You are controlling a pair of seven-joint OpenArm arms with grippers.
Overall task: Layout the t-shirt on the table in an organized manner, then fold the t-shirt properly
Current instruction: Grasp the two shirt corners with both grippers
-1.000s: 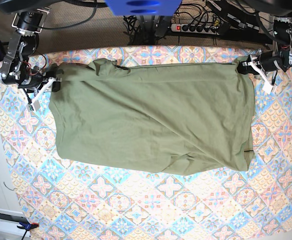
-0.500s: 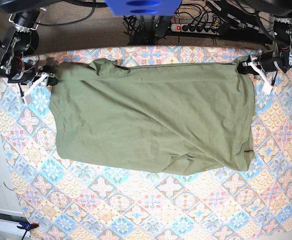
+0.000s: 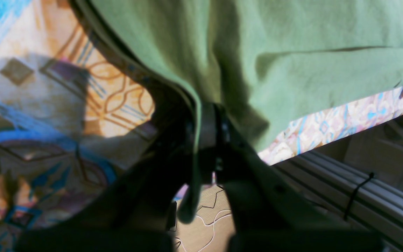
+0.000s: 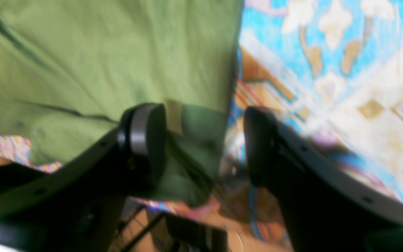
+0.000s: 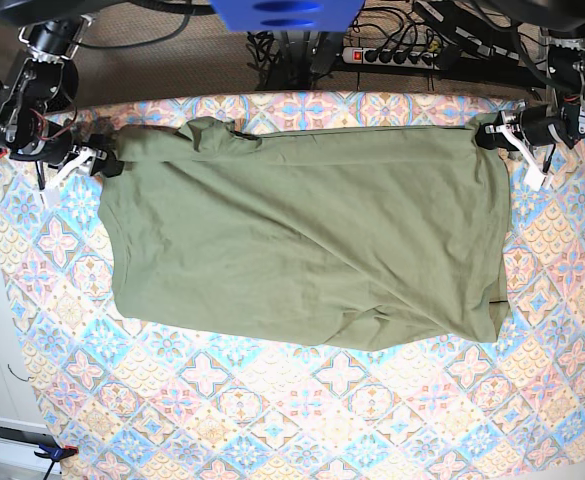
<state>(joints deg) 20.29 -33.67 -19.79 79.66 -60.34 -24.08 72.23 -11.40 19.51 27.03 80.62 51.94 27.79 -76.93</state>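
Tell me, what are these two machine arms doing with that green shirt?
They are spreading an olive-green t-shirt flat on a table covered with a tile-patterned cloth. The left tool is shut on the shirt's edge at one far corner. The right tool at the other far corner stands open, with a bit of fabric lying between its fingers but not pinched. The shirt lies mostly spread out, with some wrinkles, and is not folded yet.
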